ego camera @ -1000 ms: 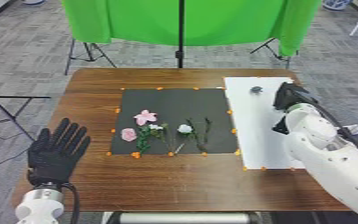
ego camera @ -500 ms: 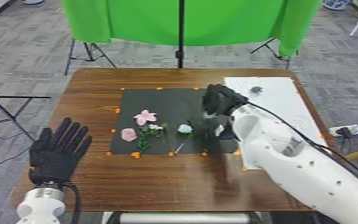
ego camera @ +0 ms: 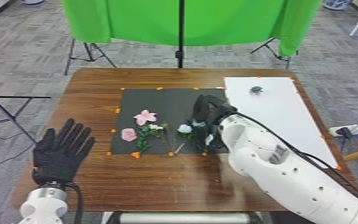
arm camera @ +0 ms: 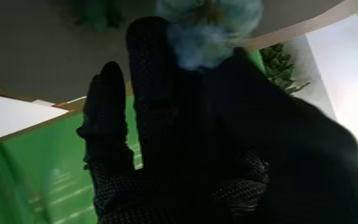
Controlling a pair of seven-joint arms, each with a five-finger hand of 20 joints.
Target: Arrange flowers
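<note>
In the head view my right hand [ego camera: 213, 111] is over the right part of the black mat [ego camera: 167, 97], its fingers closed at a pale bluish-white flower [ego camera: 185, 128]. A pink lily-like flower [ego camera: 145, 117], a pink rose [ego camera: 128, 134] and a small white flower [ego camera: 156, 127] lie farther left on it. In the right wrist view the hand [arm camera: 175, 135] is closed, and a pale blue bloom [arm camera: 215, 20] shows at its fingertips; whether they touch is unclear. My left hand [ego camera: 62, 157] is held open above the table, left of the mat.
A white board [ego camera: 278, 110] lies right of the mat, with a small dark grey object [ego camera: 256, 90] near its far end. Orange markers [ego camera: 135, 155] line the mat's edges. My right forearm crosses the board's near end. A green cloth [ego camera: 193, 25] hangs behind the table.
My right hand has moved left from the white board to above the mat, then closer to the pale flower. The left hand has barely shifted.
</note>
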